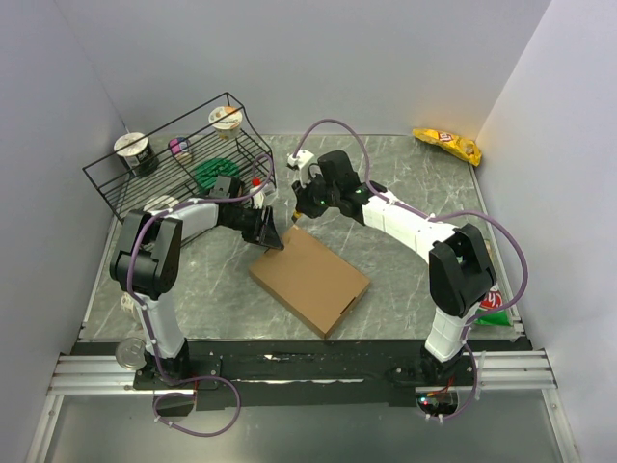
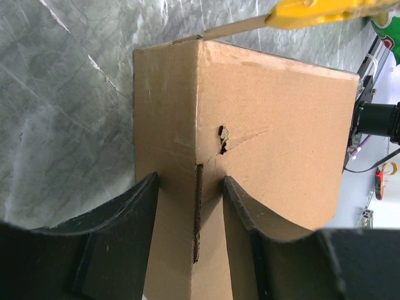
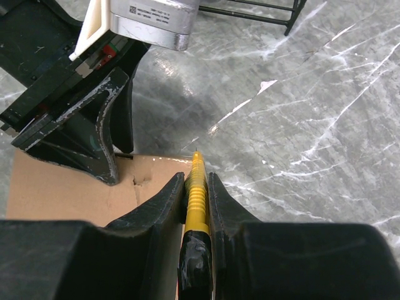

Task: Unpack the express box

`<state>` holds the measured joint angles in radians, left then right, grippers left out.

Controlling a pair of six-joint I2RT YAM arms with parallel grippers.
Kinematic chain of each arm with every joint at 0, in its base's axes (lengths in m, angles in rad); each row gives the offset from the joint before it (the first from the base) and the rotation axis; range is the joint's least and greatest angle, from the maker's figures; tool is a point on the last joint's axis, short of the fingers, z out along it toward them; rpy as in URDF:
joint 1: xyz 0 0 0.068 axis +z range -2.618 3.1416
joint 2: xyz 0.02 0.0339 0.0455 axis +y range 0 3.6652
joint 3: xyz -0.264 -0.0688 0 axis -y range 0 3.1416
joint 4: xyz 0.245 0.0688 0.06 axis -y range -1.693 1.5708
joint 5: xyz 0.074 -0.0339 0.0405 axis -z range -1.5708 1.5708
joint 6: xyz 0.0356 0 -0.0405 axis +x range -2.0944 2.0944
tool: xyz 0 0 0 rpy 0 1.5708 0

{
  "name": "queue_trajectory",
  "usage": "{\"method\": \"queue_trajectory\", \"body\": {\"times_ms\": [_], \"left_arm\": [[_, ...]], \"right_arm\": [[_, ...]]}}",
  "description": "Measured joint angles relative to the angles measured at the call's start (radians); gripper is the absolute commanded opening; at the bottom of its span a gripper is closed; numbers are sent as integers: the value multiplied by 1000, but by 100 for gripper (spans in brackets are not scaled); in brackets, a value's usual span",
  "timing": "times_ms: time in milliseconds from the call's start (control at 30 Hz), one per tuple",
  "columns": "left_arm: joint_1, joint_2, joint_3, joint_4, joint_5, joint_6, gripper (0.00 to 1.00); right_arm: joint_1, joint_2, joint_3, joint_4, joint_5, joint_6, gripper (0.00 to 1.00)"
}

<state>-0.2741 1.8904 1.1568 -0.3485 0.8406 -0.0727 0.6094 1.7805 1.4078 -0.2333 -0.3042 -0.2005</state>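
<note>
Where the left arm's fingers [image 2: 134, 212] meet the express box [image 1: 310, 280], they are set at a middling width astride its far corner edge. One finger is pressed on each face, so that the cardboard is clamped between them. A small tear is seen in the cardboard just beyond those fingers. The right arm's fingers [image 3: 159, 206] are drawn narrow and closed on a yellow cutter [image 3: 195, 200]. Its black-taped handle is gripped between them, and its tip is held at the same far edge of the box, just beside the left arm's fingers. The box is laid flat on the marble-patterned counter [image 1: 405, 193], between the two arms. A black wire rack [image 1: 183, 159] is stood behind the box to the left, and a yellow packet [image 1: 446, 145] is laid well behind the box to the right.
</note>
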Motion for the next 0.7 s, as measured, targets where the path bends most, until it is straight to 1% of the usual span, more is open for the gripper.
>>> {"method": "queue_trajectory", "body": {"times_ms": [700], "left_arm": [[3,17,16,-21,11,-1,49]], "right_arm": [[3,0,-2,1,23,-14,0]]}}
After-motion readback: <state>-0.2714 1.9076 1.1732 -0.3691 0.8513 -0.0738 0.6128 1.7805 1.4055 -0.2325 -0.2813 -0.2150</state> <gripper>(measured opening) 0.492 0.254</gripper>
